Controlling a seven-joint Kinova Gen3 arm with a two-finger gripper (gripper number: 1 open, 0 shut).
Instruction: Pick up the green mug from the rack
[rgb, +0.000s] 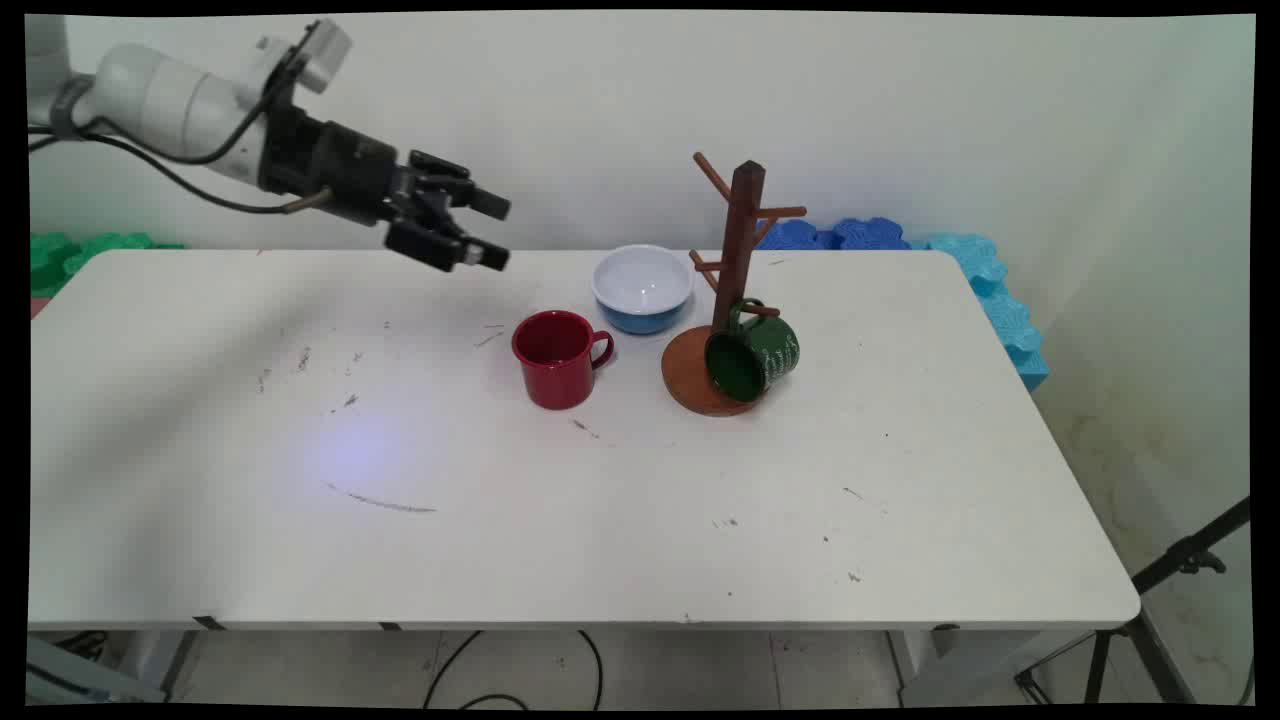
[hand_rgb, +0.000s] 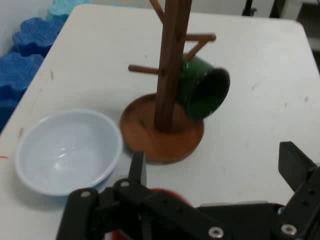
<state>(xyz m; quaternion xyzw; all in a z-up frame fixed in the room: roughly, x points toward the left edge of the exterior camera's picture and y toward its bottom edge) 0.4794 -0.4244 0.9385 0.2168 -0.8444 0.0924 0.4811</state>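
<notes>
Two black fingers of the gripper (rgb: 490, 230) stood spread apart and held nothing in the main view, raised above the white table (rgb: 200, 420); the red mug (rgb: 556, 358) stood below and just beyond their tips, the blue bowl (rgb: 642, 288) farther out, then the wooden mug tree (rgb: 735, 270) with a green mug (rgb: 752, 352) hanging on a low peg. In the hand view, the fingers (hand_rgb: 137, 169) rose apart, the bowl (hand_rgb: 67, 152) ahead left, the tree's base (hand_rgb: 160, 137) and green mug (hand_rgb: 202, 90) straight ahead.

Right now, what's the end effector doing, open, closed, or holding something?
End effector: open, holding nothing, raised above the white table, up and left of the red metal mug.
</notes>
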